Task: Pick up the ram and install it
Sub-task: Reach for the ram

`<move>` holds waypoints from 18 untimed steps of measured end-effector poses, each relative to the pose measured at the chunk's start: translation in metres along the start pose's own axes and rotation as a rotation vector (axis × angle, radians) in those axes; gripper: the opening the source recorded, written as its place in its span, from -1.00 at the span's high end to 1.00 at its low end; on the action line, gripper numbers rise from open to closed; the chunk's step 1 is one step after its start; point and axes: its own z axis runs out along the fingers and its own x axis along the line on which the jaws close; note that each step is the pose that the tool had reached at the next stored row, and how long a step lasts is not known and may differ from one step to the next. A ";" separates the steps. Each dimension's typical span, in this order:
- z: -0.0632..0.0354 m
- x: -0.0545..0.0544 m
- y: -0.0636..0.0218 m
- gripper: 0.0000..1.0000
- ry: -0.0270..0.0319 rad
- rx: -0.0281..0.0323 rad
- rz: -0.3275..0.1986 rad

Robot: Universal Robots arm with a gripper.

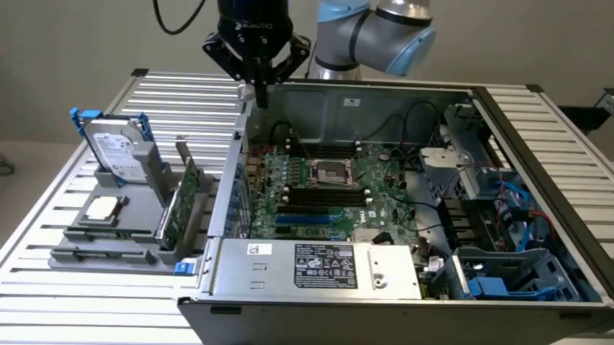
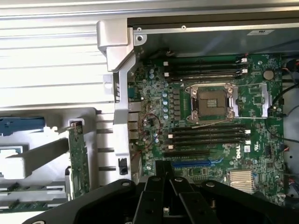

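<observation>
Ram (image 2: 23,204) outside case wall (image 2: 122,107), well apart

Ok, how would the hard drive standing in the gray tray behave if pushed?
The hard drive looks like a metal-cased block, so probably stiff and heavy for its size. It stands on edge in the gray tray, so a sideways push might tip it, though the slot likely steadies it. Its smooth face may be slippery.

oblique exterior view and nearer top-down wrist view share the motherboard (image 1: 379,180).
</observation>
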 end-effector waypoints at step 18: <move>0.0018 0.076 -0.0108 0.79 0.0118 0.0009 0.001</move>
